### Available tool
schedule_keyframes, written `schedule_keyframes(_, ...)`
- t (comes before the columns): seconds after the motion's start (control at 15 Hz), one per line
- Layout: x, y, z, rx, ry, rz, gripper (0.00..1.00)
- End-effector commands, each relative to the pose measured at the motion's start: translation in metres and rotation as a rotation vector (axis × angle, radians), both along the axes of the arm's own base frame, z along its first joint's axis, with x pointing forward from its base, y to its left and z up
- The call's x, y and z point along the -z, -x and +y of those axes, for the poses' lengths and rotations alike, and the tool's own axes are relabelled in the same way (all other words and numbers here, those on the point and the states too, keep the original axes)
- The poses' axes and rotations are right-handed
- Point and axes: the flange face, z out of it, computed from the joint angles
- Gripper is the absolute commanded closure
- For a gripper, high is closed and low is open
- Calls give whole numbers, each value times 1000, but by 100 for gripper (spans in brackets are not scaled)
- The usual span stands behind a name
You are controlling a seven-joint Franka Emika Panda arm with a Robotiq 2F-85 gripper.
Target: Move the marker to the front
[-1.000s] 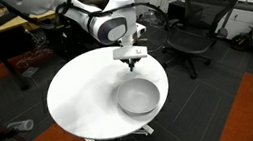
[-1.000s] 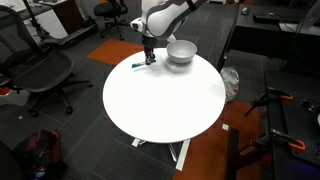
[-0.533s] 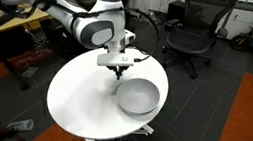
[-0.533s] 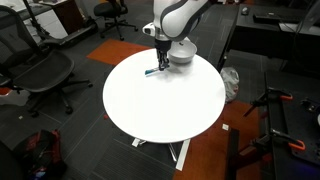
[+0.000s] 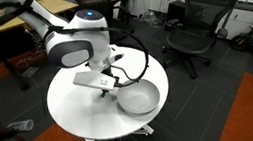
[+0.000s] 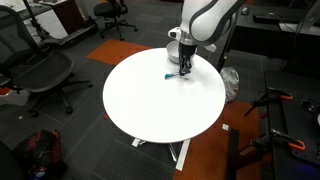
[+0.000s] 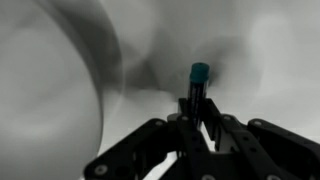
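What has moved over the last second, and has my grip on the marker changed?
The gripper, shut on the thin dark blue-green marker, carried it from the rim of the round white table inward, ending beside the round silver-grey metal bowl. Nothing was picked up or let go. Bowl and table stayed put.

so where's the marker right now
The marker is clamped in the pincer, seen in the wrist view; in an exterior view the pincer hangs just beside the bowl over the white table.
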Motion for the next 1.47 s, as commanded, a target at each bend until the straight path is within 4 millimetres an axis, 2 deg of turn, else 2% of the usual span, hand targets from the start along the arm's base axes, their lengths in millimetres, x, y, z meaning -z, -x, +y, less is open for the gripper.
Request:
schedule_keyframes(0.0,-12,50,-5,59,-23,-1,95)
schedule_keyframes(0.2,-14,66,-10,77,-29,14,95)
schedule_keyframes(0.4,-20,69,-13,82,-26,21,95)
schedule_keyframes(0.47,-21,68,-14,83,-25,21,60)
schedule_keyframes(0.6,-24,66,-14,81,-23,17,49)
schedule_keyframes(1.0,-31,64,-15,79,-19,15,3)
schedule_keyframes(1.07,-33,65,-13,74,-30,16,0)
schedule_keyframes(1.4,-46,64,-10,68,-34,-4,0)
